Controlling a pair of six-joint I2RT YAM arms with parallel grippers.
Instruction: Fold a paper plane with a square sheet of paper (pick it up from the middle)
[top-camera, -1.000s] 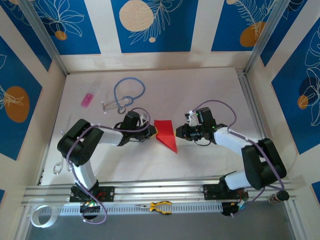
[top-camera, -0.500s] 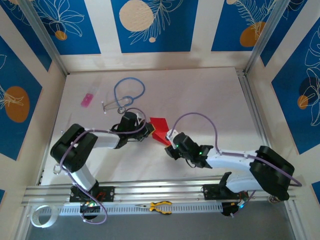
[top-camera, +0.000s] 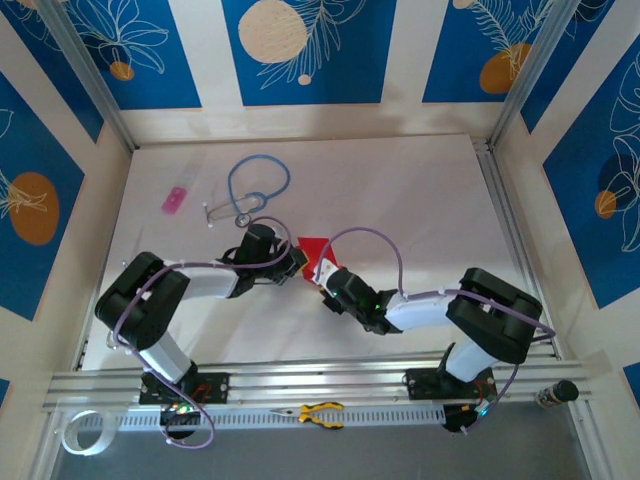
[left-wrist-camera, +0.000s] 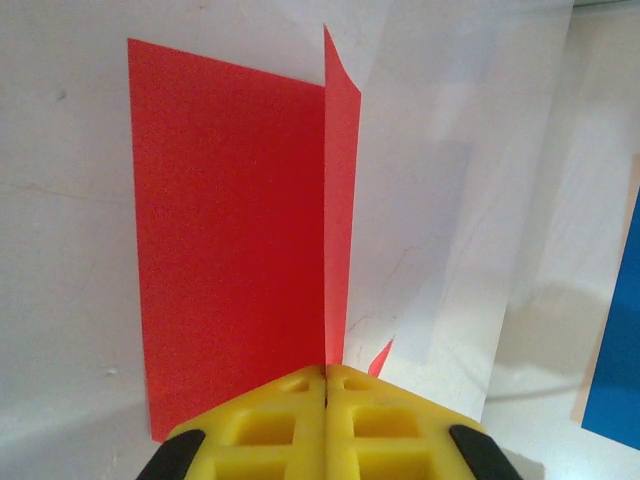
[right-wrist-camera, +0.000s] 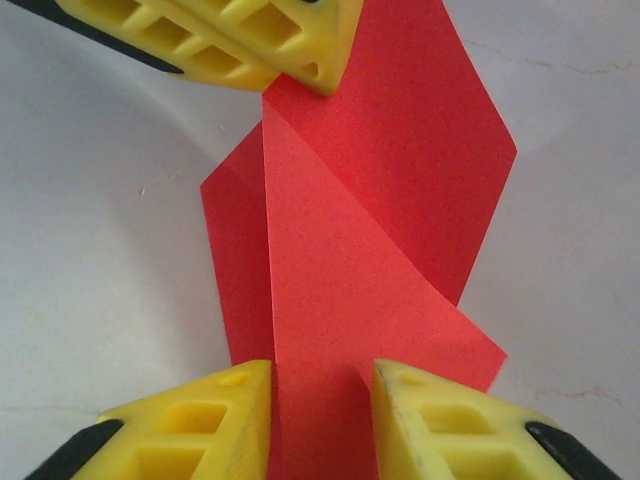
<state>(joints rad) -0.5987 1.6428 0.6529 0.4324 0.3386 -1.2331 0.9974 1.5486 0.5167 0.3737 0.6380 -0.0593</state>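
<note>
Red square sheet of paper part-folded on the bench, crease clamped in left pincer; right pincer apart astride a flap, so closing crooked could skew the fold or tear it

I count one red sheet of paper, one blue stethoscope, one small pink item, one pair of yellow-handled pliers.
</note>
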